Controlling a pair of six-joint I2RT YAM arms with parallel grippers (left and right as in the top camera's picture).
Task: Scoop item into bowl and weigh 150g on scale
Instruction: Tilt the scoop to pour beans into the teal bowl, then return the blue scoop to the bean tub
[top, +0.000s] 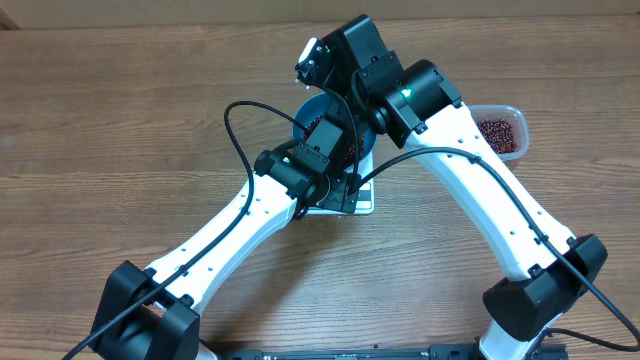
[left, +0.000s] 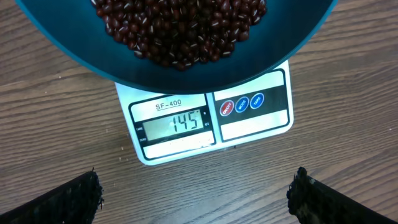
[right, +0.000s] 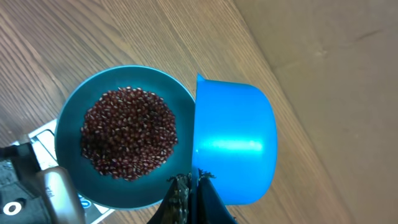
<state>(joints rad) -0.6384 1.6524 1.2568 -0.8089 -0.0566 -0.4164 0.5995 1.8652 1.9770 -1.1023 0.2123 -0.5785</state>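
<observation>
the blue bowl (left: 81, 53) sits on the white kitchen scale (left: 249, 134) mid-tabletop (top: 120, 120), holding a heap of red-brown beans (left: 180, 28). the scale's display (left: 186, 122) reads 145. the left claw (left: 196, 193) hangs spread wide before the scale, tips in the lower corners of the left wrist view, gripping nothing. the right claw (right: 189, 193) is pinched on the blue scoop (right: 236, 143), tipped on its side just right of the bowl's rim. a clear tub (top: 503, 130) with more beans stands at the overhead view's upper right.
</observation>
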